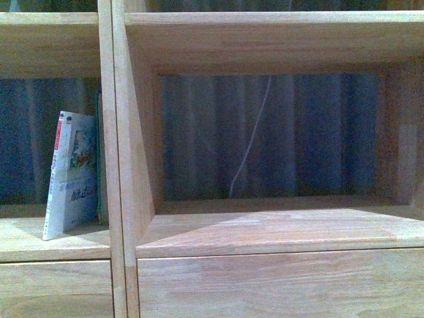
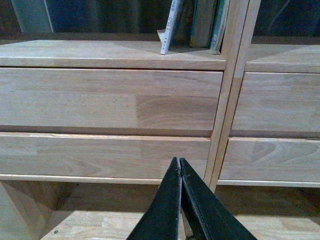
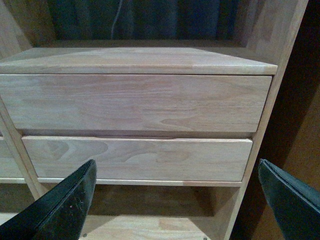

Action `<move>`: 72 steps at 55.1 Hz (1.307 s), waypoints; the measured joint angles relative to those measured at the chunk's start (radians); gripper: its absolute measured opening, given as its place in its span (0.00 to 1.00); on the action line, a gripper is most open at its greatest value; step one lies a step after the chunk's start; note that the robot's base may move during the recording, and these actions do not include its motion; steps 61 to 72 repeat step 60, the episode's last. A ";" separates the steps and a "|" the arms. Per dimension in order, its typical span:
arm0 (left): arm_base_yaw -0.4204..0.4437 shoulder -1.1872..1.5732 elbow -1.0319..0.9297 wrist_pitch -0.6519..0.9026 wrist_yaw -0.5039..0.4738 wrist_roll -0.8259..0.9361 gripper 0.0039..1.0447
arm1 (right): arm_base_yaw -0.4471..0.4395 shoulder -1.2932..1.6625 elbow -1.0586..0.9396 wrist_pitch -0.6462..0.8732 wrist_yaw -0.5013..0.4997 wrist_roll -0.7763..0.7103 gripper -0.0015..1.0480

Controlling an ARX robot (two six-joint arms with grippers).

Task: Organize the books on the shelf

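1. Left gripper (image 2: 180, 167): nearest thing in the left wrist view. Black fingers (image 2: 165, 210) pressed together to a point, nothing between them. It sits low in front of the shelf (image 2: 105, 102), just left of the central divider (image 2: 222, 120), level with the lower drawer front (image 2: 100, 156).
2. Right gripper (image 3: 175, 200): fingers (image 3: 65, 205) wide apart, nothing held. It faces the right column's two drawer fronts, upper drawer (image 3: 135, 102) and lower one (image 3: 135, 159), with an open compartment below them.
3. Book (image 1: 69, 173): stands in the left column's compartment, bottom edge on the board, top tilted right toward the divider. White and pale-blue cover, red strip at the spine, dark Chinese title.
4. More books (image 2: 207, 22): in the left wrist view, further volumes stand between the white one and the divider, tight against the divider. From the front only a green edge (image 1: 99, 159) shows; number cannot be told.
5. Right compartment (image 1: 278, 228): bare board, lit in a slant across the near part.
6. Backdrop: dark blue curtain (image 1: 298, 132) behind the open-backed shelf; a thin pale cord (image 1: 255, 132) hangs in front of it.
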 joint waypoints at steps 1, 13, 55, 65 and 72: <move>0.000 0.000 0.000 0.000 0.000 0.000 0.08 | 0.000 0.000 0.000 0.000 0.000 0.000 0.93; 0.000 0.000 0.000 0.000 0.000 0.000 0.44 | 0.000 0.000 0.000 0.000 0.000 0.000 0.93; 0.000 0.000 0.000 0.000 0.000 0.000 0.93 | 0.000 0.000 0.000 0.000 0.000 0.000 0.93; 0.000 0.000 0.000 0.000 0.000 0.000 0.93 | 0.000 0.000 0.000 0.000 0.000 0.000 0.93; 0.000 0.000 0.000 0.000 0.000 0.000 0.93 | 0.000 0.000 0.000 0.000 0.000 0.000 0.93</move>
